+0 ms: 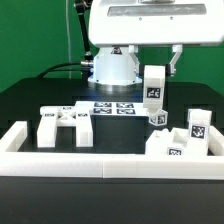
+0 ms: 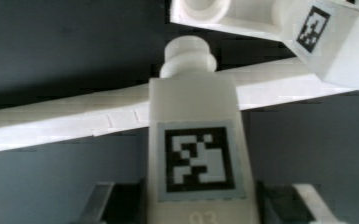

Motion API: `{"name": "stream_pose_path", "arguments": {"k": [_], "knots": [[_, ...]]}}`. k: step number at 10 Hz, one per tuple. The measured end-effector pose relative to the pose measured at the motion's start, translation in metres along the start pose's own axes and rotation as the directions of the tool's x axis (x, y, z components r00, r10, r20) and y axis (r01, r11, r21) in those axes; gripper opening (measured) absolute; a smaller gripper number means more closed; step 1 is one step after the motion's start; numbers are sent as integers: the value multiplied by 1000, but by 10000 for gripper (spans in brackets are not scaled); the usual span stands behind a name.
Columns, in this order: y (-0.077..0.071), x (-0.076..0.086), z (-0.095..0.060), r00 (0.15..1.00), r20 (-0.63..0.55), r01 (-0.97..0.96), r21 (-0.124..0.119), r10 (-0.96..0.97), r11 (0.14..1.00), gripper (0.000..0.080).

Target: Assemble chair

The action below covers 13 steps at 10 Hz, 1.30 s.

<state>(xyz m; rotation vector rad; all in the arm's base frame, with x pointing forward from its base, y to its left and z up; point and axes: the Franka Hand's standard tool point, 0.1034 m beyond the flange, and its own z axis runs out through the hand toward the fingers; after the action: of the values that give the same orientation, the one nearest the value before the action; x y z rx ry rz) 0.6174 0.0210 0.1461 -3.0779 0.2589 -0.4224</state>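
Arm hanging straight down at the exterior view's right, wrist vertical | gripper clamped narrow on upright chair leg (tag facing outward, peg end down) | leg in front of small tagged block, contact unclear | parts pile just beside | slotted slab well apart.

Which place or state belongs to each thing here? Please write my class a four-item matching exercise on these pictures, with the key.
Things
1. white blocky plastic bar with a black-and-white tag
2. thin flat white marker board
3. wide white plastic slab
4. long white border rail

Places or states
a. runs across the front of the scene
b. upright, held in the gripper
c. lies at the exterior view's left
d. lies flat in the middle, carrying several tags

Pairs: 1-b, 2-d, 3-c, 4-a
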Motion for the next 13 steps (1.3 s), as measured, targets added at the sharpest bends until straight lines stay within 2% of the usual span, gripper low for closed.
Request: {"name": "stream_pose_path", "arguments": {"k": [1,2,6,9,11,12,13], "knots": [[-1,6,-1,997,-72,4,3,-4,1000,290],[-2,4,0,990,-138,11,3,-10,1000,290],[-7,-6,11,992,-124,23,-1,-23,1000,290],[-7,-7,11,992,-125,23,-1,-23,1000,290],[-5,-16,15,989,-146,20,-2,-20,1000,290],[-3,-15,15,986,-164,30,-5,-31,1000,290],[-3,-10,13,968,-246,37,-6,-37,999,290]]}}
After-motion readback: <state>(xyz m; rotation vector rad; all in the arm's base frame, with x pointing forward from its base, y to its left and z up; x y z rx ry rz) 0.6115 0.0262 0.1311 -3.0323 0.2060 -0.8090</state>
